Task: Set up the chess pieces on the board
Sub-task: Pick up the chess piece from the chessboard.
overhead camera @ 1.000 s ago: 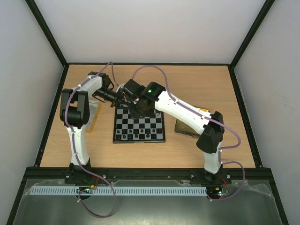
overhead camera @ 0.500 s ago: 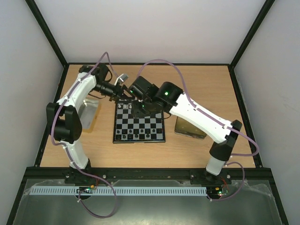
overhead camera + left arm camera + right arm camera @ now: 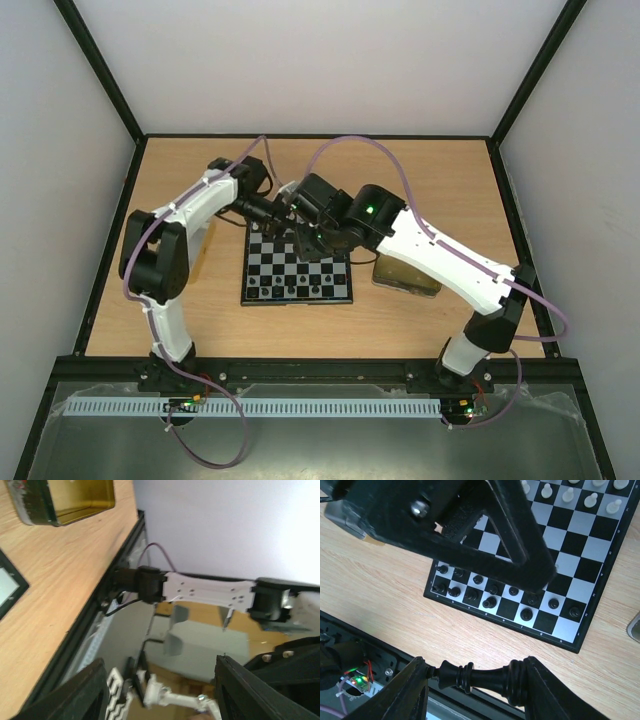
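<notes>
Right wrist view: a black chess piece (image 3: 485, 677) is clamped end to end between the fingers of the right gripper (image 3: 476, 672), lying sideways at the bottom of the frame. The board (image 3: 580, 570) is spread over the upper right, well above the held piece, with black pieces (image 3: 490, 592) lined along its lower-left edge and white pieces (image 3: 590, 500) up top. In its own view the left gripper (image 3: 161, 660) is spread apart, nothing between the fingers, and a gold tray (image 3: 85, 500) is seen upper left.

Left tool (image 3: 161, 661) fingers apart; gold tray (image 3: 82, 512) on wooden table (image 3: 60, 580).
</notes>
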Motion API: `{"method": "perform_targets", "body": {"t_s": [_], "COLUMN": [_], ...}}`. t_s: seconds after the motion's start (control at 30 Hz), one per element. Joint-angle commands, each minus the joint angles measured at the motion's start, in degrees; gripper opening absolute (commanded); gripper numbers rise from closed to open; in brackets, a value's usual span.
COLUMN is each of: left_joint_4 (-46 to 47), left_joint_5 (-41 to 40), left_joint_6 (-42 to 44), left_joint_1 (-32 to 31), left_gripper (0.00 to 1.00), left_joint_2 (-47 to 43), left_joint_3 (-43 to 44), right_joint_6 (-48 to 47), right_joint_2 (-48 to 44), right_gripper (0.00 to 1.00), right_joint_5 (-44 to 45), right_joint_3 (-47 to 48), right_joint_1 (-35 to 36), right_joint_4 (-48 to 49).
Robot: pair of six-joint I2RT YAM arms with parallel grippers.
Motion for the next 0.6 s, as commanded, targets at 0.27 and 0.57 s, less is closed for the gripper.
{"method": "perform_targets", "body": {"t_s": [0.27, 0.57], "left_joint_4": [49.59, 51.40], "left_joint_5": [17.85, 17.93], "left_joint_6": [-46.28, -48.08], "left_joint_1": [-0.25, -0.94], "left_gripper": [0.61, 0.61], "left_joint_2": [-10.55, -13.08], "left_joint_3": [-20.97, -23.22], "right_joint_6": [-1.93, -3.39], "right_joint_2": [-4.08, -3.81], "right_gripper": [0.41, 0.41], "right_joint_5": [1.48, 1.47], "right_joint_3": [-5.53, -7.36], "right_joint_1": [0.35, 0.29], "right_joint_4": [-0.26, 0.68]}}
